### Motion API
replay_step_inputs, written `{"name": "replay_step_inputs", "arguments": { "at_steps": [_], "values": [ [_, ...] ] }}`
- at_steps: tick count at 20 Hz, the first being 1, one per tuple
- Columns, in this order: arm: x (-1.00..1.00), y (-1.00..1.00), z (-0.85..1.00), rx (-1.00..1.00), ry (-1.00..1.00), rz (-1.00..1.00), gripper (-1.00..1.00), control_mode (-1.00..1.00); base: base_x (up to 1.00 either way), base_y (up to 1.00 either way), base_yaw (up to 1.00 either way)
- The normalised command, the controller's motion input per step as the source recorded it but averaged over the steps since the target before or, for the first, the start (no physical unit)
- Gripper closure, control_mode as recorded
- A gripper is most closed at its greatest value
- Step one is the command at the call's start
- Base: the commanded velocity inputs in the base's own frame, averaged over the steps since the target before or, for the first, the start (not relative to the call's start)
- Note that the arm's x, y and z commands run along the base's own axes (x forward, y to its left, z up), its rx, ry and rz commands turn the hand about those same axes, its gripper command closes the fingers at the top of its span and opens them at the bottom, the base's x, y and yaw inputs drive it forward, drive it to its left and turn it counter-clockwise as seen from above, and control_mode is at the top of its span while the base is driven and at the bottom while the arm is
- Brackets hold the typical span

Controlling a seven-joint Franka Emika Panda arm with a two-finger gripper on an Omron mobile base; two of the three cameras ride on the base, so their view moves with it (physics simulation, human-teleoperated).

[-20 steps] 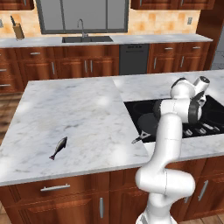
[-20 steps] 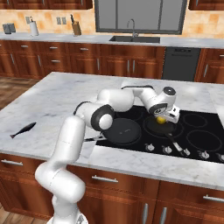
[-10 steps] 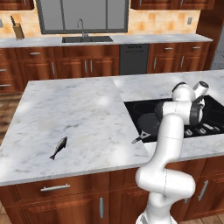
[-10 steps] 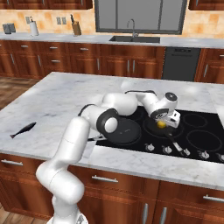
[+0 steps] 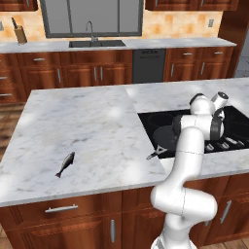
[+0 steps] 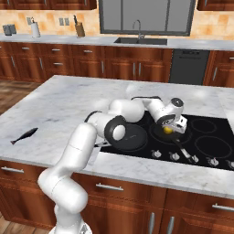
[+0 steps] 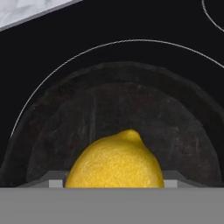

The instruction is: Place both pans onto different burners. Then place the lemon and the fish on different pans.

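Arm bends low across the cooktop (image 6: 215,132), gripper (image 6: 170,131) pointing down, holding the lemon (image 6: 168,130) above a pan (image 7: 118,113); fish (image 6: 24,135) lies at nine o'clock on the worktop (image 6: 59,109).

No text, label, brand, number or sign can be read on anything here.

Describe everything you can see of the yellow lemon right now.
The small bright yellow lemon is roundish with a blunt nipple at one end and smooth, faintly dimpled skin. It sits between the fingers of the pincer, just above a round black frying pan that rests on a ringed burner. Whether the lemon touches the pan cannot be told.
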Motion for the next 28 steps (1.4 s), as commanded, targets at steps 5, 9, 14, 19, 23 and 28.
{"name": "replay_step_inputs", "arguments": {
  "at_steps": [5,9,14,19,23,28],
  "values": [
    [0.27,0.0,-0.41,0.0,0.0,0.0,-1.0,-1.0,0.0,0.0,0.0],
    [0.02,0.0,-0.01,0.0,0.0,0.0,-1.0,-1.0,0.0,0.0,0.0],
    [-0.12,0.0,0.39,0.0,-0.07,0.01,-1.0,-1.0,0.0,0.0,0.0],
    [-0.2,0.0,0.36,0.0,-0.07,0.06,-1.0,-1.0,0.0,0.0,0.0],
    [-0.54,0.15,0.51,0.0,-0.09,0.09,-1.0,-1.0,0.0,0.0,0.0],
    [-0.61,0.75,0.29,-0.08,-0.07,0.14,-1.0,-1.0,0.0,0.0,0.0]
  ]
}}
